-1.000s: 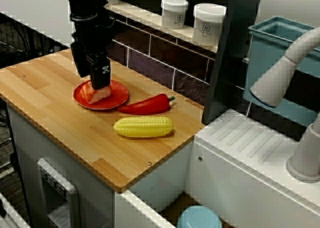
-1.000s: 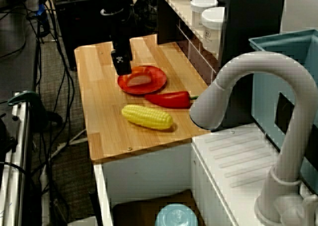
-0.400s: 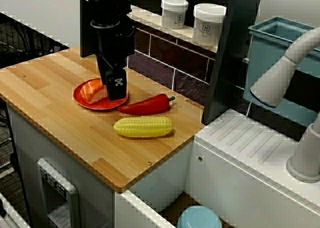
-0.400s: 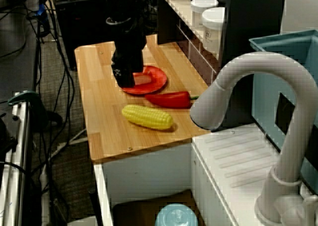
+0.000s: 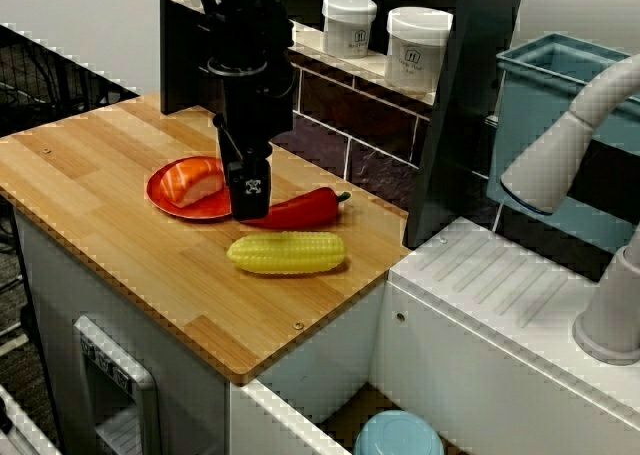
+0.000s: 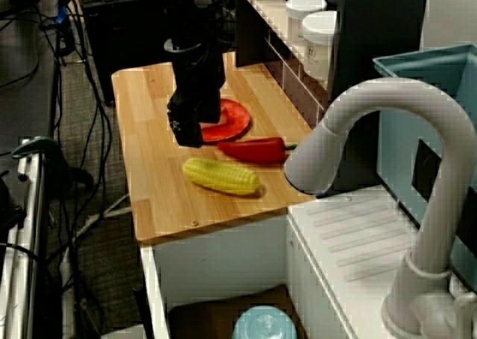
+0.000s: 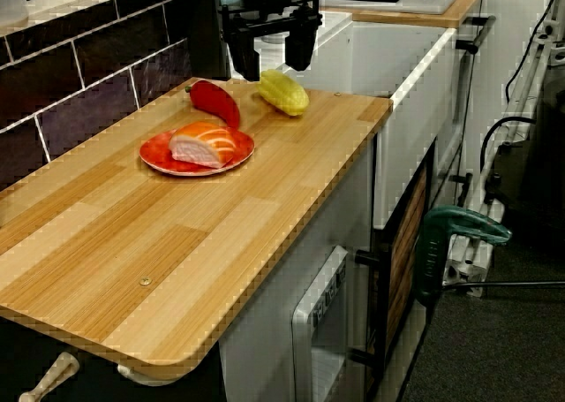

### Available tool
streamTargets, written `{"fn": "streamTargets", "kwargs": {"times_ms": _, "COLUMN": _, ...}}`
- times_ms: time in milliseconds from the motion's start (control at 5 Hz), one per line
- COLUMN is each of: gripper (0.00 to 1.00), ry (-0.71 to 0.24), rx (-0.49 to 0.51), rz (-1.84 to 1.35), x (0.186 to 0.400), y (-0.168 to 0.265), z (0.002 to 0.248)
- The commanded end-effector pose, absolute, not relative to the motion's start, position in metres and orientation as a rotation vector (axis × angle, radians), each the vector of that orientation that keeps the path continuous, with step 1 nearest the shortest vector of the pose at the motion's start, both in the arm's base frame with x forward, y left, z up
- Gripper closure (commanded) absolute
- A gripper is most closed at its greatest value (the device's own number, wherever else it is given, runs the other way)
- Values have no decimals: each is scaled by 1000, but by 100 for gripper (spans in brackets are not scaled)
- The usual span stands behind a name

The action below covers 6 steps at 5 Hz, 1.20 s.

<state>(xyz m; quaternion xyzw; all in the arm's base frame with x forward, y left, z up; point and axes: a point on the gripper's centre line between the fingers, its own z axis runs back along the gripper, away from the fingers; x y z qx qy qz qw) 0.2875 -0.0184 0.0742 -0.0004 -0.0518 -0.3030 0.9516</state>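
Hanging apart with nothing between them, the jaws of the gripper (image 7: 272, 50) stood over the wooden counter (image 5: 120, 265), close to the pointed end of the red pepper (image 5: 295, 210) and the rim of the red plate (image 5: 160, 197). A piece of salmon (image 5: 195, 185) lay on the plate. The corn cob (image 5: 287, 252) lay just beside the pepper, nearer the counter's front edge.

wooden counter (image 5: 120, 235), red plate (image 5: 185, 212) on it, red pepper (image 5: 295, 210) lying just beside the plate, yellow corn cob (image 5: 287, 252) lying near the pepper, not touching
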Motion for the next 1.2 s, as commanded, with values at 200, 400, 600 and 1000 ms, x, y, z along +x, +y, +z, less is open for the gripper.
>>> {"fn": "streamTargets", "kwargs": {"times_ms": 200, "gripper": 0, "ry": -153, "rx": 8, "rz": -530, "x": 285, "y": -37, "z": 73}}
{"fn": "streamTargets", "kwargs": {"times_ms": 400, "gripper": 0, "ry": -159, "rx": 16, "rz": -505, "x": 283, "y": -45, "z": 65}}
{"fn": "streamTargets", "kwargs": {"times_ms": 600, "gripper": 0, "ry": -160, "rx": 37, "rz": -502, "x": 280, "y": -53, "z": 54}}
{"fn": "streamTargets", "kwargs": {"times_ms": 1000, "gripper": 0, "ry": -154, "rx": 60, "rz": -469, "x": 282, "y": -57, "z": 35}}
